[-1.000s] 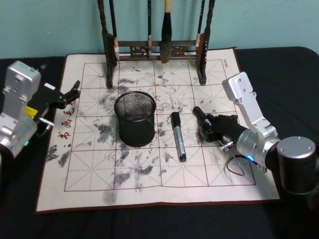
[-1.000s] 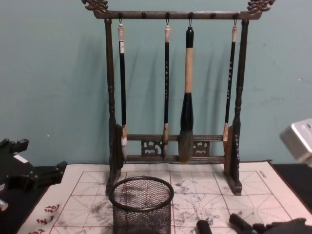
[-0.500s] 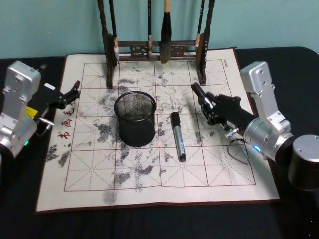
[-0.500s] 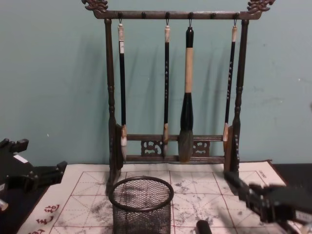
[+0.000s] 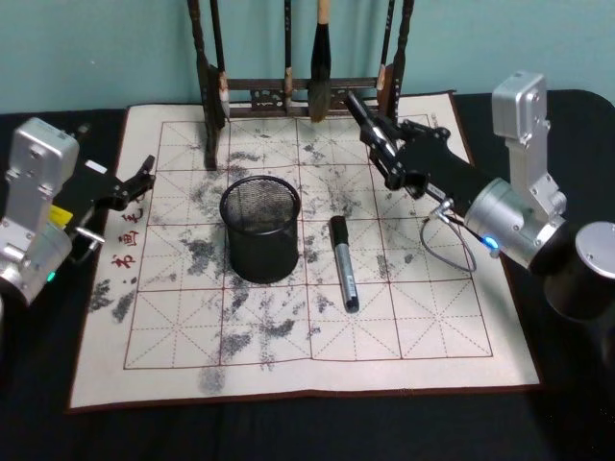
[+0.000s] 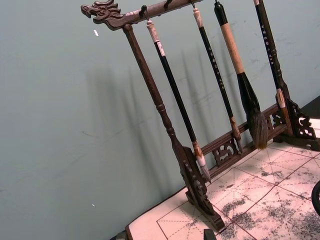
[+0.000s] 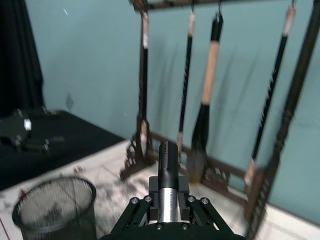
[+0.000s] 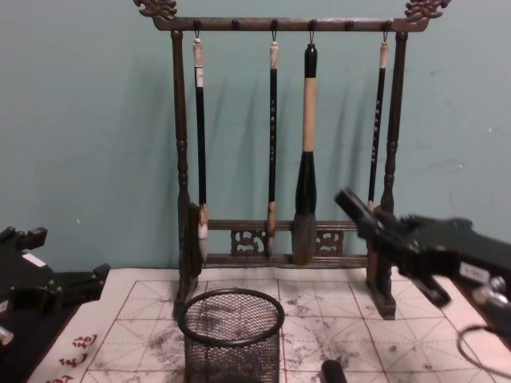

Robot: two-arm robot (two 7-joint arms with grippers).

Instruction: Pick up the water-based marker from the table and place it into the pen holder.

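Your held marker (image 7: 168,165): both ends clear the right gripper (image 5: 387,154). The barrel behind the fingers is covered, but you can see its rear end. Below the fingers in chest view, the table marker (image 8: 326,372) shows just its cap tip, with the rest cut by the bottom edge. Its print is too small to read in head view. Left of and below the fingers, the holder (image 8: 231,319) has its base cut off. Beyond the fingers, the rack (image 5: 300,93) loses its top in head view.
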